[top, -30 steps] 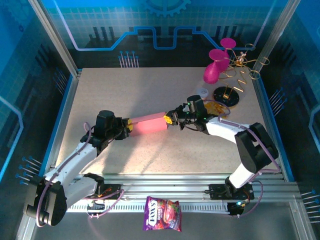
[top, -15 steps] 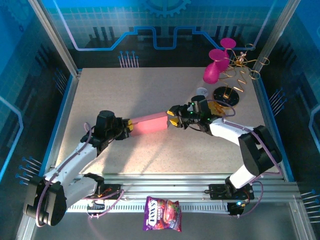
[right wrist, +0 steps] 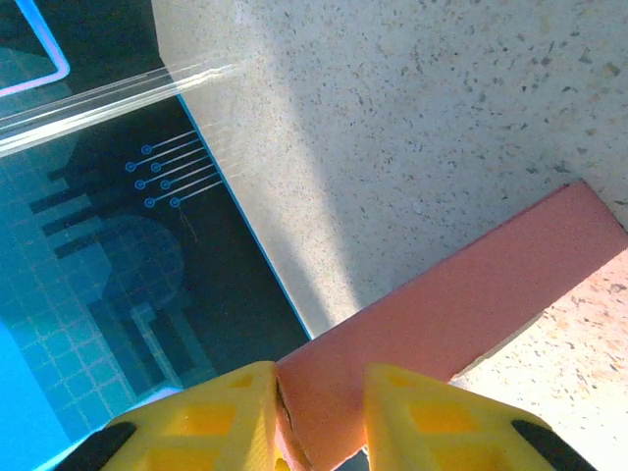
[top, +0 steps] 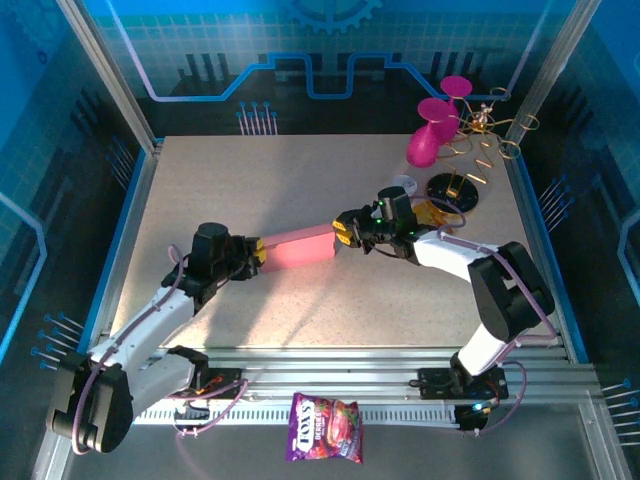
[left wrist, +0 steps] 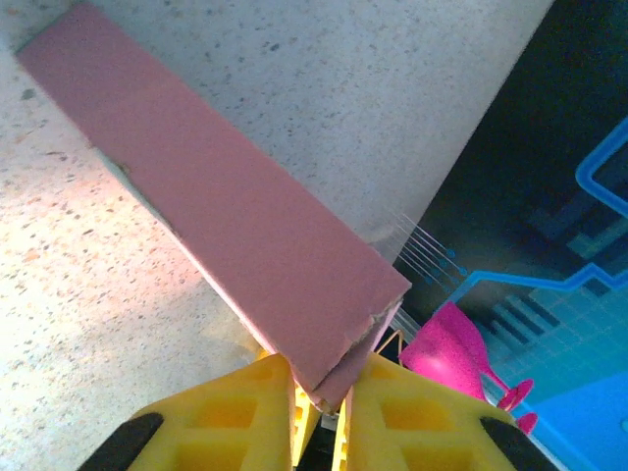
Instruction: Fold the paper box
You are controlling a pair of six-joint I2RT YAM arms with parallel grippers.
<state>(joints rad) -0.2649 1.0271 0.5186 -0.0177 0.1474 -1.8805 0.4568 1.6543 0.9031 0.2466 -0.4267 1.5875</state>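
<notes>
The paper box [top: 298, 245] is a flat pink rectangular box between both arms at mid-table. My left gripper [top: 256, 252] is shut on its left end; in the left wrist view the box [left wrist: 226, 216] runs up and away from the yellow fingers [left wrist: 235, 417], its torn end flap pinched between them. My right gripper [top: 343, 233] is part open and closing at the right end; in the right wrist view the box [right wrist: 461, 304] sits between the yellow fingers [right wrist: 221, 417], a seam showing at the left pad.
Magenta plastic cups [top: 432, 132] and a gold wire stand [top: 484, 140] on a black base [top: 452, 192] occupy the back right. A small white cap [top: 404, 184] lies near them. A purple snack bag [top: 325, 427] lies off the table front.
The right gripper has shifted slightly. The left arm has barely moved.
</notes>
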